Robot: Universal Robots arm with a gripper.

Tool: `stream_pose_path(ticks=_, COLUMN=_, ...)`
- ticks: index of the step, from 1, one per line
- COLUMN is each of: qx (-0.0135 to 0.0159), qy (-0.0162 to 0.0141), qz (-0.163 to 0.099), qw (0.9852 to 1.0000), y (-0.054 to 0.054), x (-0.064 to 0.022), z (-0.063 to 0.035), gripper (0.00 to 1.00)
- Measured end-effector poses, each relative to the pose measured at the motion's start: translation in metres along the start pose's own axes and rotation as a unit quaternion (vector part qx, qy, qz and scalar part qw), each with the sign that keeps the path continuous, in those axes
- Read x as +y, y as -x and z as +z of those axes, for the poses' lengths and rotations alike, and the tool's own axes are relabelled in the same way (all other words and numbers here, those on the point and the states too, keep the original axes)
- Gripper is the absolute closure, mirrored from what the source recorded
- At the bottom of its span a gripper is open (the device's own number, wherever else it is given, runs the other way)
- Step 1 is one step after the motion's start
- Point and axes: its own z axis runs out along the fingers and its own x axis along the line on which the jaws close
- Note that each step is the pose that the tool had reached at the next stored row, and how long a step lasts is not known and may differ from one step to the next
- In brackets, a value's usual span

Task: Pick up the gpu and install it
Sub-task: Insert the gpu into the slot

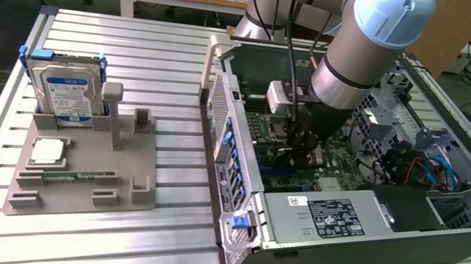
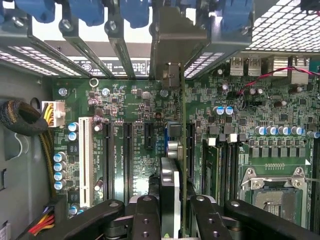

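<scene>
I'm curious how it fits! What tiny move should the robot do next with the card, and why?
Probably ease straight down a little. The pincer grips the gpu edge-on inside the computer case, and the card's metal bracket already stands at the rear slot openings, above the motherboard slots.

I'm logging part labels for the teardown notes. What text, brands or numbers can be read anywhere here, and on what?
No text reads legibly.
Hard drive blue-white label: print too small to read.
Power supply black sticker and white sticker: print blurred.
Motherboard white silkscreen beside the slots: too small to read.
Label strip on the case's rear wall: marks blurred.
</scene>
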Motion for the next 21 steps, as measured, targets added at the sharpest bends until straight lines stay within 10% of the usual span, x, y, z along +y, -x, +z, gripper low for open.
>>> stream_pose_path(ticks=13, qx=0.0006, qy=-0.0001, qz=0.0, qw=1.0, y=0.0003, x=-0.0001, z=-0.0036, gripper=0.72)
stream_pose_path(ticks=18, qx=0.0127, qy=-0.0002, qz=0.001, qw=0.9999, y=0.0023, x=-0.0001, z=-0.0035, gripper=0.72)
stream_pose_path(ticks=21, qx=0.0135, qy=-0.0002, qz=0.001, qw=0.9999, y=0.0023, x=-0.0001, z=-0.0035, gripper=0.72)
